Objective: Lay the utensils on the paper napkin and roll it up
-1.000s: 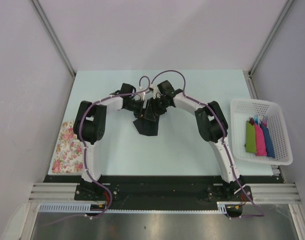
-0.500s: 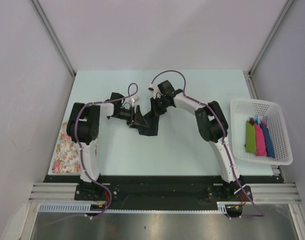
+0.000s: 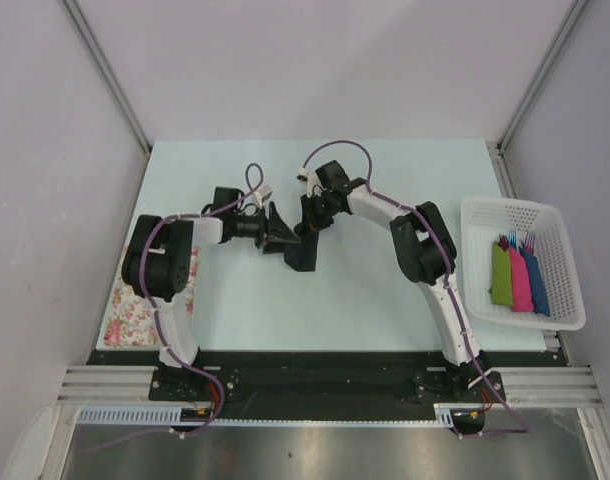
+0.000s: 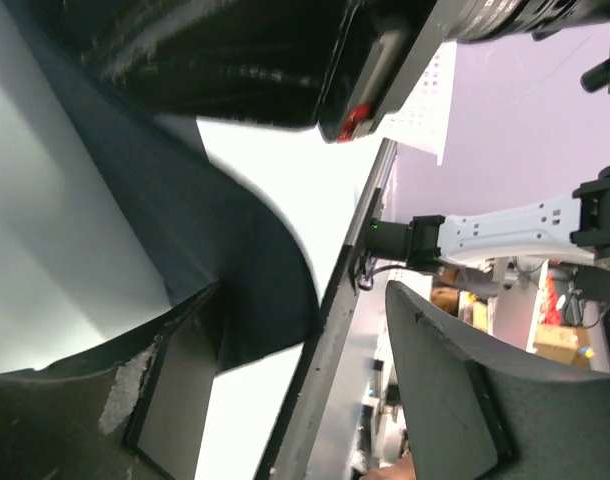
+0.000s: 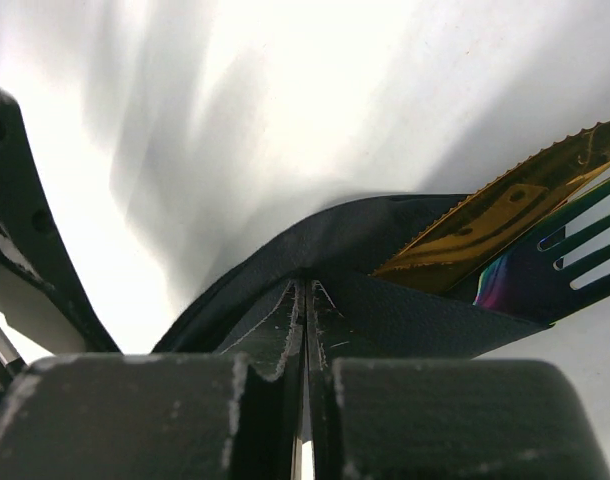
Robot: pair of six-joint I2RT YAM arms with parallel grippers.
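Observation:
The black paper napkin (image 3: 303, 254) lies folded at the table's middle. My right gripper (image 3: 313, 216) is shut on its upper fold; the right wrist view shows the jaws pressed together on the black fold (image 5: 306, 285). A serrated gold knife (image 5: 505, 208) and an iridescent fork (image 5: 557, 266) poke out of the fold at right. My left gripper (image 3: 276, 229) is open just left of the napkin. In the left wrist view its fingers (image 4: 175, 390) stand wide apart, with a napkin edge (image 4: 247, 285) by one finger and nothing held.
A white basket (image 3: 477, 212) at the right edge holds green, pink and blue bundles (image 3: 519, 277) with fork tips. A floral cloth (image 3: 133, 298) lies at the left edge, partly under the left arm.
My left gripper has risen a little at the napkin's left side, still open. The right gripper has stayed shut on the napkin.

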